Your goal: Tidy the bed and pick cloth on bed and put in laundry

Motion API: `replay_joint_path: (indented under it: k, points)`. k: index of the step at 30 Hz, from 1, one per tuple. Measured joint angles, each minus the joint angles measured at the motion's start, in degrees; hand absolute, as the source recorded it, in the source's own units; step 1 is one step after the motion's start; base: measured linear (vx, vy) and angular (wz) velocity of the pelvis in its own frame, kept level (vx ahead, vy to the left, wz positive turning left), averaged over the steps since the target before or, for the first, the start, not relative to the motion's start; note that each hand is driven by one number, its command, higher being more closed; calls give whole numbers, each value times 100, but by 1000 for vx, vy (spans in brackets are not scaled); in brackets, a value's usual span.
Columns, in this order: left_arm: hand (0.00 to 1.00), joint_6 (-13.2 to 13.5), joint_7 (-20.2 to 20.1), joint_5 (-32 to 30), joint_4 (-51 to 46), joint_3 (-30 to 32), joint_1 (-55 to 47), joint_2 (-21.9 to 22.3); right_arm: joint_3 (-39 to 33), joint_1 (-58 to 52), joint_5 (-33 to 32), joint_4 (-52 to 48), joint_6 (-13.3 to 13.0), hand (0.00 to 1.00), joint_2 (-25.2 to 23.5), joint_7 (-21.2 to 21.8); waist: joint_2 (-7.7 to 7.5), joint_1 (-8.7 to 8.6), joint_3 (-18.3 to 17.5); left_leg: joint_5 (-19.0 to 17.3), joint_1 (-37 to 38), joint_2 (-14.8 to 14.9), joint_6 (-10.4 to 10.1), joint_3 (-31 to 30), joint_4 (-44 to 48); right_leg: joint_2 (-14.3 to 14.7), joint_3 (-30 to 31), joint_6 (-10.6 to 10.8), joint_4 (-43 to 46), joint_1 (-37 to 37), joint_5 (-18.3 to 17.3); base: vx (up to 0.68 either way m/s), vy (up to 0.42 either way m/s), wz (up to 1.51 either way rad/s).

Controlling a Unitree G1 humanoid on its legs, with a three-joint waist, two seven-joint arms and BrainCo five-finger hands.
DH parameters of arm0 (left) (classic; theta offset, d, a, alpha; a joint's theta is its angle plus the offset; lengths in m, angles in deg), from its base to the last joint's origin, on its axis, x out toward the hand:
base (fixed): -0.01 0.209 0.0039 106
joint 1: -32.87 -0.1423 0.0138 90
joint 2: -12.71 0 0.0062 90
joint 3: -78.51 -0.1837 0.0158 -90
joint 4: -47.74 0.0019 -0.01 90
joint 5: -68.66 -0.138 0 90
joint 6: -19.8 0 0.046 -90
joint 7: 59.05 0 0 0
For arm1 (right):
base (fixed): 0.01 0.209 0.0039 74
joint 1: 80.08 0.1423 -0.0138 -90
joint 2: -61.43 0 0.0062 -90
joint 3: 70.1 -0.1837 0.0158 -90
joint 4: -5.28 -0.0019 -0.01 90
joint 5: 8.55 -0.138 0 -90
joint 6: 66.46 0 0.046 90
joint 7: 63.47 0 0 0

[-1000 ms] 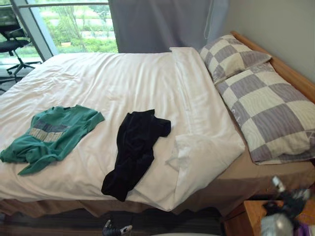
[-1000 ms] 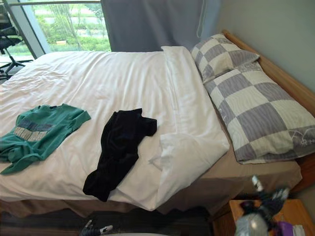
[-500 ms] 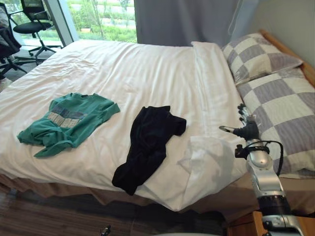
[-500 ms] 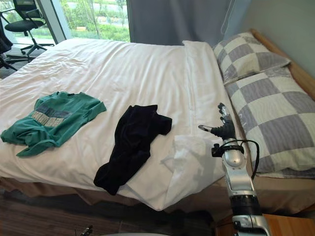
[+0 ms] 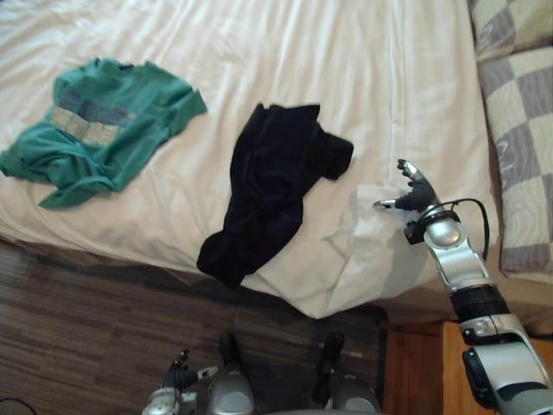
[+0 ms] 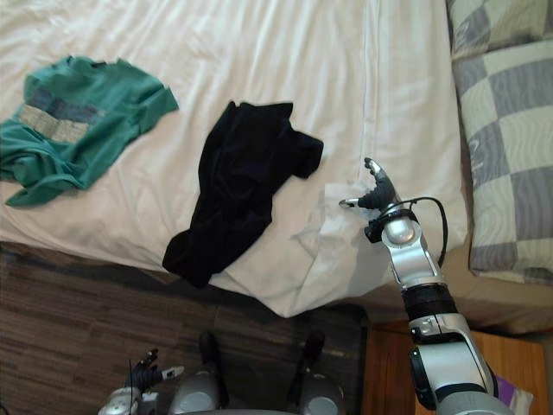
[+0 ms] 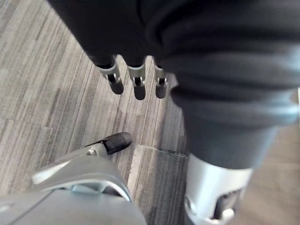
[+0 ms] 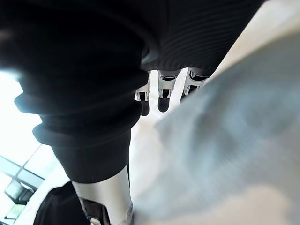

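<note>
The black cloth (image 5: 272,186) lies crumpled on the white bed (image 5: 285,43), and its lower end reaches the bed's edge. The green shirt (image 5: 99,130) lies on the same bed, well apart from the black cloth, to its left. To the right of the black cloth, the right hand (image 5: 413,192) hovers over the folded duvet corner (image 5: 367,229). It is near the cloth but not touching it, with fingers spread and holding nothing. A checked pillow (image 5: 523,156) lies farther right of the cloth than this hand.

The right wrist view shows what the eye views do not: the fingers (image 8: 162,96) are straight above white fabric. The left hand (image 5: 177,379) hangs below the black cloth, over the floor (image 7: 42,93). Its wrist view shows straight, empty fingers.
</note>
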Motion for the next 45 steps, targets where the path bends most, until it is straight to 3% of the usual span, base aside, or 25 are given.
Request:
replay_joint_path:
  k: [1, 3, 5, 9, 13, 17, 21, 22, 24, 25, 28, 30, 34, 38, 40, 43, 44, 45]
  points:
    - [0, -5, -1, -1, -42, -27, 72, -38, 166, 80, 172, 19, 2, 100, 112, 163, -6, 4, 152, 0, -45, 9, 1, -14, 38, -2, 19, -1, 33, -48, 1, 0, 0, 0]
    - [0, -16, 1, 3, -43, -125, 119, -88, 281, 190, 296, 41, 32, 100, 195, 413, 2, -4, 279, 0, -63, 11, 2, -20, 53, -1, 39, -13, 34, -67, 9, -13, -2, -2]
    - [0, -111, -4, 84, -203, -313, 186, -149, 485, 248, 622, 47, 142, 100, 498, 1028, 38, 3, 356, 10, -196, 8, 16, -70, 61, 1, 59, -20, 51, -188, 14, -2, -2, 2]
    - [0, -327, -165, 119, -544, -677, 191, -312, 506, 273, 840, 128, 174, 100, 660, 1422, 56, 12, 394, 21, -215, -13, 29, -172, 67, -8, 14, -26, 54, -169, 18, 30, 2, 8]
    - [0, -436, -358, 104, -771, -706, 191, -352, 450, -51, 648, 197, 170, 100, 719, 1338, 56, 108, 393, 20, -202, -17, 30, -287, 69, -12, -8, -12, 54, -88, 2, 29, 7, 14]
    - [0, -445, -385, 39, -807, -816, 33, -313, -237, -1082, 140, -539, 171, 100, 538, 930, 37, 143, 353, 9, -34, -18, 24, -334, 39, -15, 2, 54, 67, 127, -102, 33, 3, 8]
    - [0, -435, -381, -76, -826, -818, -389, -173, -927, -2476, -396, -1295, 211, 100, 101, 722, 20, -38, -220, -34, 181, -18, 0, -181, -54, -15, 159, 136, 156, 167, -193, 58, 5, -17]
    - [0, -424, -375, -108, -822, -807, -577, -124, -1194, -2930, -561, -1484, 181, 0, -79, 701, 9, -124, -484, -91, 271, -18, -13, -89, -50, -15, 249, 150, 164, 186, -221, 64, 10, -35]
    - [0, -375, -365, -205, -809, -801, -807, -35, -1517, -3428, -827, -1611, 20, 0, -270, 644, 19, -212, -740, -163, 432, -23, -18, 69, -45, -16, 395, 165, 164, 234, -237, 45, 8, -41]
    - [0, -297, -360, -248, -788, -792, -952, 40, -1792, -3778, -1014, -1639, -103, 0, -429, 620, 35, -337, -910, -208, 584, -28, -25, 170, -45, -18, 481, 186, 165, 310, -259, 14, 4, -31]
    - [0, -145, -354, -304, -628, -697, -997, 171, -2256, -4270, -1466, -1641, -260, 0, -784, 472, 77, -498, -1105, -255, 871, -21, -57, 317, -68, -8, 602, 242, 167, 512, -342, -15, 0, -24]
    - [0, -75, -341, -321, -595, -551, -1025, 302, -2503, -4507, -1740, -1671, -361, 0, -1025, 383, 128, -511, -1214, -262, 1043, -25, -65, 469, -157, 1, 645, 243, 161, 596, -347, -49, -3, -28]
    - [0, 50, -327, -331, -596, -133, -1222, 672, -3123, -5039, -2185, -2114, -491, 0, -1793, -194, 207, -509, -1476, -387, 1328, -11, -138, 826, -227, 10, 811, 217, 149, 688, -367, -24, -1, -26]
    - [0, 76, -227, -215, -593, 126, -1275, 894, -3847, -5149, -2434, -2286, -929, 0, -2184, -996, 261, -520, -1533, -385, 1456, 1, -142, 953, -229, 12, 858, 245, 136, 764, -341, -4, -12, -14]
    - [0, 86, -215, -161, -593, 303, -1275, 991, -4264, -5194, -2861, -2592, -1243, 0, -2209, -1382, 254, -520, -1542, -378, 1521, 2, -162, 977, -228, 15, 856, 249, 135, 815, -337, 0, 0, 0]
    - [0, 90, -213, -115, -593, 327, -1276, 1027, -4718, -5187, -3153, -2998, -1664, 0, -2210, -1609, 236, -519, -1579, -373, 1531, 3, -158, 969, -226, 12, 818, 258, 127, 843, -328, 8, -7, 3]
    - [0, 89, -216, -115, -593, 330, -1278, 1041, -4869, -5177, -3268, -3258, -1871, 100, -2209, -1611, 231, -518, -1584, -372, 1545, 3, -157, 956, -226, 7, 791, 260, 119, 873, -326, 8, -8, 5]
    - [0, 89, -216, -115, -593, 331, -1283, 1042, -4909, -5162, -3280, -3374, -1947, 100, -2207, -1606, 228, -517, -1589, -372, 1549, 2, -157, 953, -226, 4, 783, 261, 118, 881, -327, 7, -9, 4]
